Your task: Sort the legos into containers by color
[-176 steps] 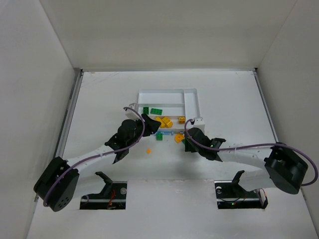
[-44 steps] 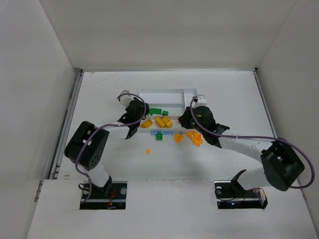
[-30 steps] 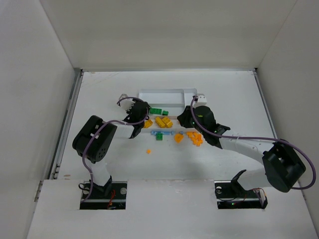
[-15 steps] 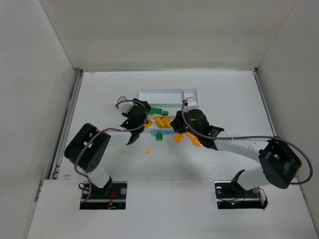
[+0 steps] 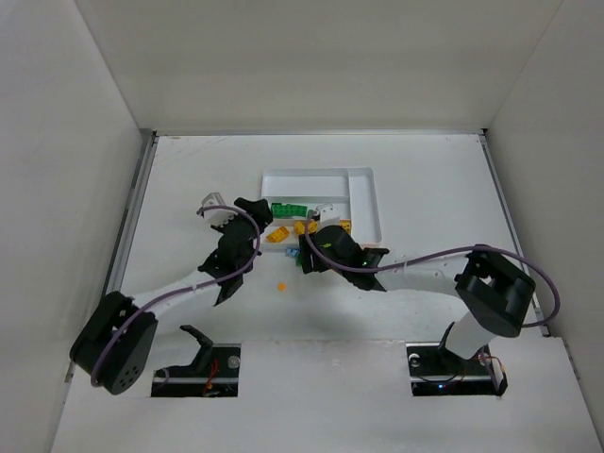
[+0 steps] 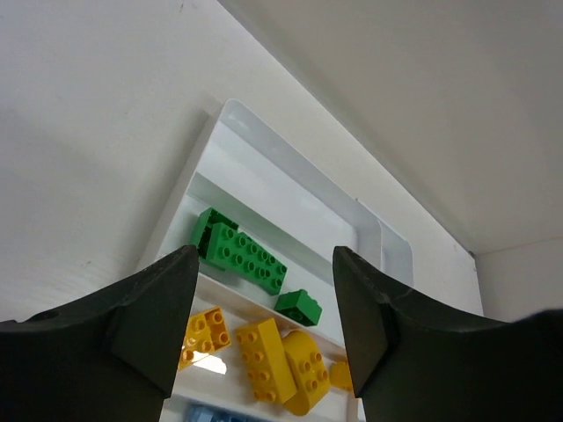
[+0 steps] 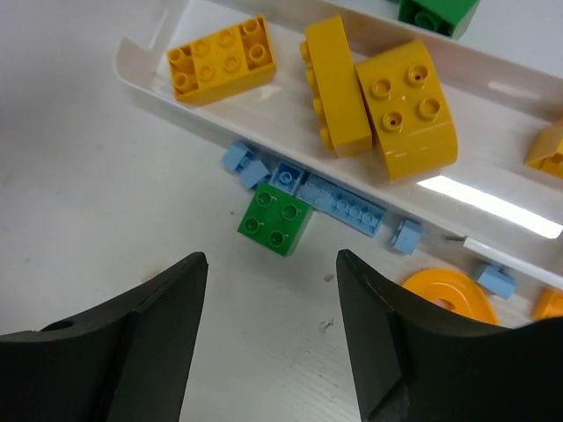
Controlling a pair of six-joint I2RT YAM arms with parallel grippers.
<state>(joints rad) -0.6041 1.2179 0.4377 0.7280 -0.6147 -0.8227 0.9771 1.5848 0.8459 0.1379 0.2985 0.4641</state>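
Partly done, the tray [image 6: 264, 132] holds green legos [image 6: 242, 255] in one long section and yellow legos [image 7: 352, 83] in the next, while a loose green brick [image 7: 274, 217], light blue bricks [image 7: 343, 209] and orange pieces [image 7: 449, 299] lie outside on the table [image 7: 106, 220], with the left gripper [image 6: 262, 303] and right gripper [image 7: 268, 281] both wide open and empty.

I get bright, even overhead light. A white glare streak lies on the tray [image 7: 274, 107] floor beside its near wall; the fingers [image 7: 114, 352] closest to the lens look dark and soft.
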